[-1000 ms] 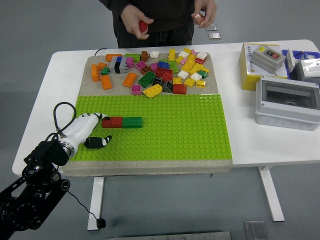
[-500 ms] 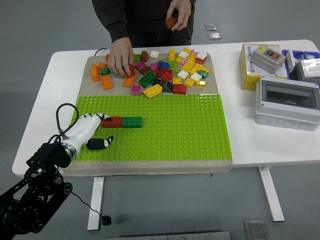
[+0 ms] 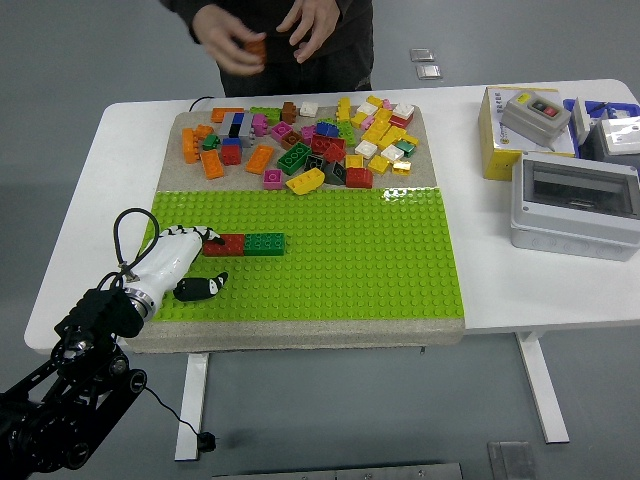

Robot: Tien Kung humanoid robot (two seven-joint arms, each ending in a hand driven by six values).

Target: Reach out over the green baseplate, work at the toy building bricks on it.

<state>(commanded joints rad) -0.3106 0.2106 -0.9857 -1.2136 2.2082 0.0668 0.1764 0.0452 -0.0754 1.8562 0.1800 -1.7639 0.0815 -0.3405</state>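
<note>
On the baseplate [image 3: 350,250] sit two joined bricks, one red [image 3: 225,244], one green [image 3: 264,244]; the left hand [image 3: 178,258], fingers relaxed, touches the red.

One head view only, set high on the robot's side, looking forward and down over the whole surface [image 3: 80,230], its near edge lowest
</note>
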